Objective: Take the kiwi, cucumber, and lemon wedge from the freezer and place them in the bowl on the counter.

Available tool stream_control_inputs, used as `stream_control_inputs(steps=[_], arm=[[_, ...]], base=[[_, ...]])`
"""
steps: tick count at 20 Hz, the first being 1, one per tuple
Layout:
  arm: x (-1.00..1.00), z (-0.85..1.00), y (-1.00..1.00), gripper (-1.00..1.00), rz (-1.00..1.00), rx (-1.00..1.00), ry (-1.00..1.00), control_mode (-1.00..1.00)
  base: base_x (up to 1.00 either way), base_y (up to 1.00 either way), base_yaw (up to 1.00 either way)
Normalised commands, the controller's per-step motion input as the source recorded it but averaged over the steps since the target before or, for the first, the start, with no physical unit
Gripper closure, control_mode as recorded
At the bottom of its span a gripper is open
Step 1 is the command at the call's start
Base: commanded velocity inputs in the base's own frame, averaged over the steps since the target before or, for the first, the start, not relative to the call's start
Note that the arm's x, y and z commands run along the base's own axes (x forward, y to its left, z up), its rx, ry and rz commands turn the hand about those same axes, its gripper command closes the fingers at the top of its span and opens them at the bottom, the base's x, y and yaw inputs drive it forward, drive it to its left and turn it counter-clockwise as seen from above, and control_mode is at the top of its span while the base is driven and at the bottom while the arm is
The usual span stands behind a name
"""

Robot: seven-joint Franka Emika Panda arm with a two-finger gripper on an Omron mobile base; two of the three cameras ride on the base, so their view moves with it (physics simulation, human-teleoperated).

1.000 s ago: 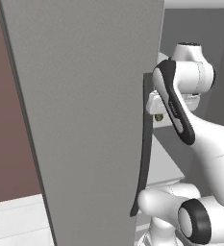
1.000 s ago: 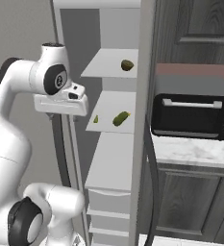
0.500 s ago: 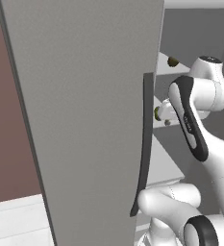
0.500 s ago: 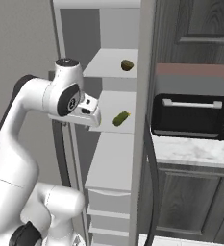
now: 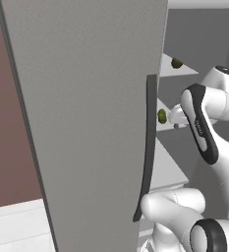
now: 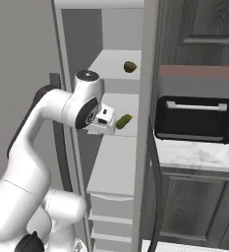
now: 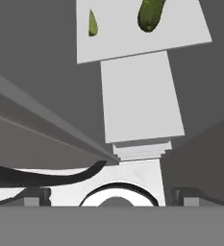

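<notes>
I have swung the arm in from beside the freezer door, and my end effector, jaws wide and empty, now reaches the middle shelf beside the cucumber. The kiwi waits on the shelf above; the first pick looks imminent.

On my right I see a black toaster oven under a dark wood-grain upper cabinet, with a dark lower cabinet door beneath. To the far left, a brownish-red wall meets pale floor tiles. The light is flat and even.
</notes>
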Motion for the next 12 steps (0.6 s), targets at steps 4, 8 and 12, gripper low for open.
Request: stream_control_inputs(steps=[4,8,12], arm=[[0.21,-0.27,-0.03,-1.0,0.0,-0.08,0.0,-1.0],[0.42,-0.35,-0.2,-1.0,0.0,-0.16,0.0,-1.0],[0.53,-0.06,-0.12,-1.0,0.01,-0.03,0.02,-1.0]], base=[[0.0,0.0,0.0],[0.0,0.0,0.0],[0.0,0.0,0.0]])
